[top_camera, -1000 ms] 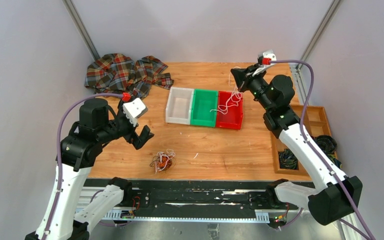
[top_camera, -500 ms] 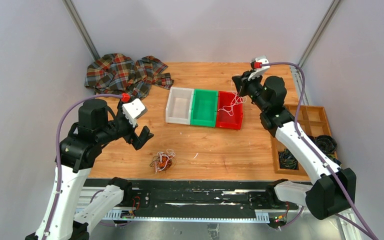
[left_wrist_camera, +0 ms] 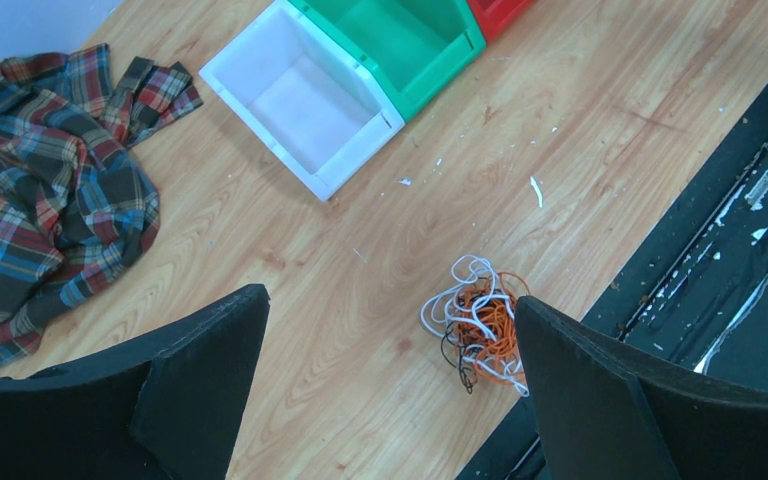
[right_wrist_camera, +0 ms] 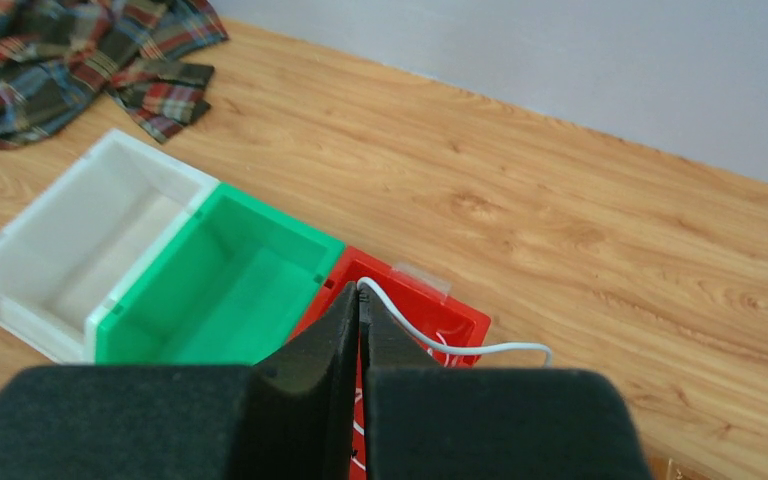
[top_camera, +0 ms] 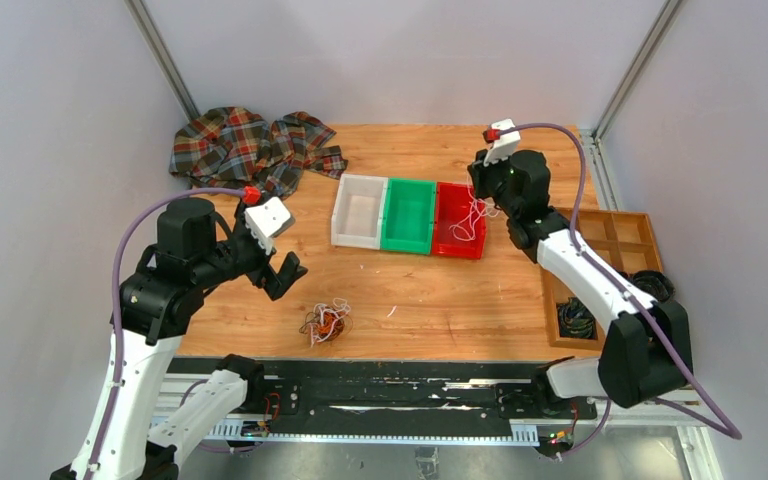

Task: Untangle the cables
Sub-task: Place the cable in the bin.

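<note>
- The right arm reaches far forward from the near right corner, its wrist tipped down above the open-topped red plastic bin (top_camera: 458, 250), the right-hand one of three bins in a row toward the far edge.
- The right tool (right_wrist_camera: 360, 300) is clenched on a thin white cable (right_wrist_camera: 440, 345), which trails down into that bin.
- The left arm stands raised with its elbow bent, the forearm angled in over the left half of the wooden surface (top_camera: 430, 290).
- The left tool (left_wrist_camera: 388, 305) hangs spread wide, gripping nothing.
- A small knot of white, orange and black cables (left_wrist_camera: 480, 325) lies by the near edge, apart from both tools.
</note>
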You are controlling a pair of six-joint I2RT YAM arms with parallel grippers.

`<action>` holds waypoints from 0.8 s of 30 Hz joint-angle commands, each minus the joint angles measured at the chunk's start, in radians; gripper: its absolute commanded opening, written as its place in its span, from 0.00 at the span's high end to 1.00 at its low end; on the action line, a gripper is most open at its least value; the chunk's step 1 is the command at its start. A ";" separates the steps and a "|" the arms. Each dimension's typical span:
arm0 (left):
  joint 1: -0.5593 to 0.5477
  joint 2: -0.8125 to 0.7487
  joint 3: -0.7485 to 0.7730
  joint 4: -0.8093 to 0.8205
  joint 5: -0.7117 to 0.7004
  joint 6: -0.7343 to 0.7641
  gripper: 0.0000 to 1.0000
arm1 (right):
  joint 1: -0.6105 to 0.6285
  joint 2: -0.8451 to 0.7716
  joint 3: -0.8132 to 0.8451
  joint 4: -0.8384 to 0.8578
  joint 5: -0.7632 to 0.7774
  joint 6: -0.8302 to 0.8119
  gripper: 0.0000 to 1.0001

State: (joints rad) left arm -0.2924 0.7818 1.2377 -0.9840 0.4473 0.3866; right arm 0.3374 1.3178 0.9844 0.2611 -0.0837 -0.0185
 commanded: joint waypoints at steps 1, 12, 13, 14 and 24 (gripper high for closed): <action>-0.007 0.002 0.012 -0.009 -0.007 0.009 0.02 | -0.015 0.050 0.020 0.005 0.030 -0.038 0.99; -0.007 0.011 0.011 -0.010 -0.010 0.009 0.02 | 0.032 0.238 0.081 -0.067 -0.081 0.035 0.99; -0.007 0.010 0.011 -0.010 -0.010 0.009 0.02 | 0.035 0.254 0.087 -0.080 -0.091 0.047 0.99; -0.007 0.010 0.010 -0.010 -0.010 0.012 0.02 | 0.036 0.272 0.100 -0.097 -0.100 0.059 0.99; -0.007 0.007 0.009 -0.019 -0.010 0.023 0.02 | 0.037 0.451 0.277 -0.436 -0.043 0.156 0.99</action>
State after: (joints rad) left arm -0.2924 0.7948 1.2377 -0.9936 0.4408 0.3931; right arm 0.3618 1.7203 1.1774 0.0208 -0.1543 0.0868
